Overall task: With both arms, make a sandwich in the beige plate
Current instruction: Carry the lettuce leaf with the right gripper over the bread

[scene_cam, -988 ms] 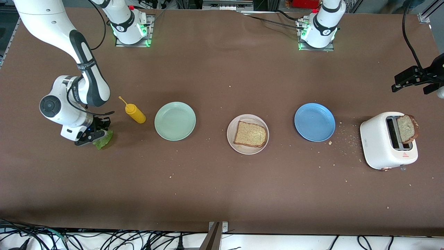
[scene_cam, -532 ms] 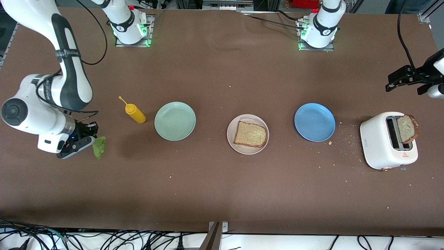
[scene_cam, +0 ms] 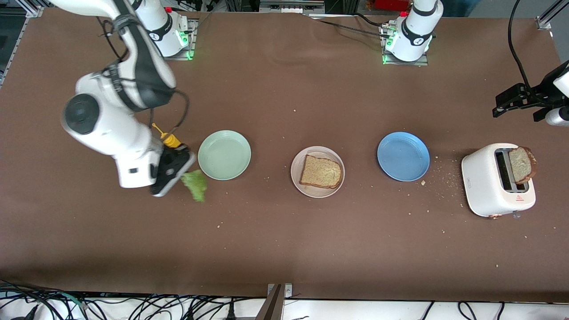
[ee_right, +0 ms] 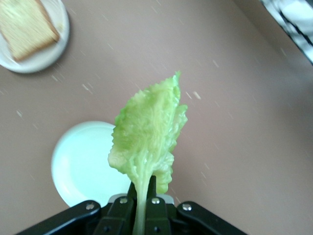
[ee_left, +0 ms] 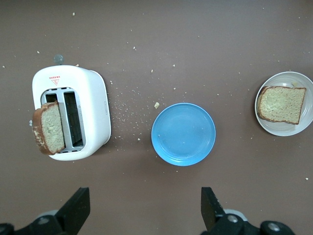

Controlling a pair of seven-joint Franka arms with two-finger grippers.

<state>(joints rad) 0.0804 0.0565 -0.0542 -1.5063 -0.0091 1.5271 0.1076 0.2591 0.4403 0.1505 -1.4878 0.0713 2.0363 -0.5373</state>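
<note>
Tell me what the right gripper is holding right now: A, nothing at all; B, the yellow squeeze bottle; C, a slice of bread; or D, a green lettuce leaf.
D: the right gripper is shut on the stem of the lettuce leaf, which hangs from it in the air beside the mint-green plate, while one bread slice lies on the beige plate.

Your front camera hangs high over the table [scene_cam: 284, 249], facing the arm bases along its upper edge and taking in every corner but the near two. Your left wrist camera looks straight down from well above the toaster [ee_left: 73, 115] and blue plate [ee_left: 183, 133]. Your right wrist camera sits close over the mint-green plate [ee_right: 83, 166]. All three views share the beige plate [scene_cam: 297, 178] with its bread slice [scene_cam: 321, 171].
</note>
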